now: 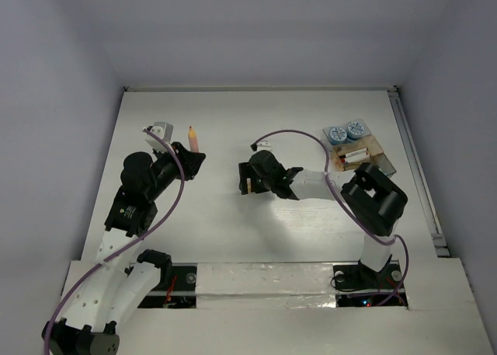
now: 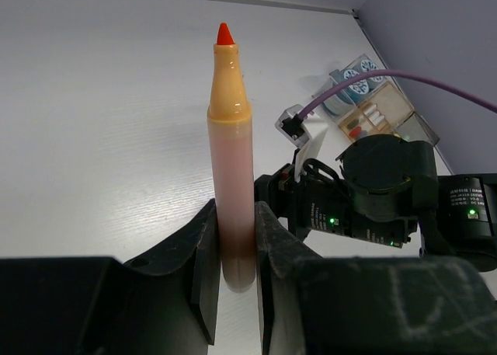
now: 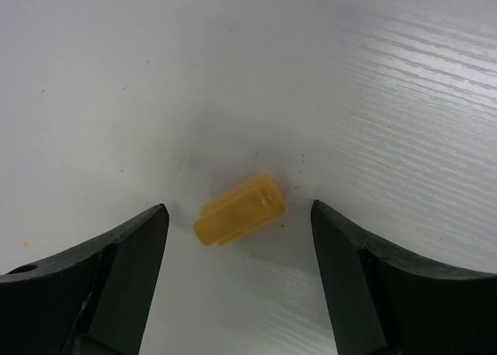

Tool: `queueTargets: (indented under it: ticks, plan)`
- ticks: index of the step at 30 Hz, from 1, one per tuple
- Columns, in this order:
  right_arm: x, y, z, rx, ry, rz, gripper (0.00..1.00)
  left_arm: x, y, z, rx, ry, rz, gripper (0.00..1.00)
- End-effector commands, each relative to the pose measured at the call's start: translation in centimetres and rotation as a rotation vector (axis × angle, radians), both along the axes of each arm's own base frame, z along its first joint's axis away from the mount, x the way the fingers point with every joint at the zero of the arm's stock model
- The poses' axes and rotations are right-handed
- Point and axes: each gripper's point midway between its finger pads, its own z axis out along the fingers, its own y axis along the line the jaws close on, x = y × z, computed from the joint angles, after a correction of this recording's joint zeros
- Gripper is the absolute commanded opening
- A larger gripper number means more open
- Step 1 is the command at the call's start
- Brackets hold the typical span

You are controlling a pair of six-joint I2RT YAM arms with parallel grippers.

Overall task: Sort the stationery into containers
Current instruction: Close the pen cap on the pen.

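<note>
Hidden or unclear: the lower end of the marker is concealed between the fingers of the left gripper. The near edge of the tray is overlapped by the right arm in the top view. Its smaller contents cannot be made out beyond white and red bits.
Left gripper: pressed onto the orange marker, which is held at the left of the table with its red tip pointing up.
Right gripper: spread wide. A yellow piece is seen lying on the table between the fingers, touched by neither.
Two rolls are seen at the tray's far end, at the far right.
Table: white, faintly grained, lightly specked.
Walls: plain pale grey
</note>
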Motion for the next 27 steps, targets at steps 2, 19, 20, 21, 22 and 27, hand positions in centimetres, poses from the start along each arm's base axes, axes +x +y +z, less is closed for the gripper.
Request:
queueTargets:
  ticks: [2, 19, 20, 21, 22, 27]
  plan:
    - [-1.0, -1.8, 0.5, -0.037, 0.020, -0.039, 0.84, 0.0, -0.2, 2.7, -0.028, -0.083, -0.015, 0.00]
    - [-1.2, 2.2, -0.5, -0.001, 0.076, 0.070, 0.77, -0.1, -0.2, 2.8, -0.030, -0.085, -0.013, 0.00]
    - [-0.9, 2.2, -0.6, -0.011, 0.070, 0.065, 0.76, -0.1, -0.1, 2.9, -0.031, -0.089, -0.012, 0.00]
    - [-0.9, 2.0, -0.8, -0.027, 0.076, 0.065, 0.75, -0.1, -0.2, 2.9, -0.031, -0.088, -0.013, 0.00]
    - [-0.8, 2.0, -0.9, -0.042, 0.075, 0.067, 0.74, -0.2, -0.2, 2.9, -0.031, -0.088, -0.015, 0.00]
    - [-0.3, 1.5, -2.1, -0.133, 0.093, 0.069, 0.71, -0.1, -0.1, 3.0, -0.031, -0.089, -0.010, 0.00]
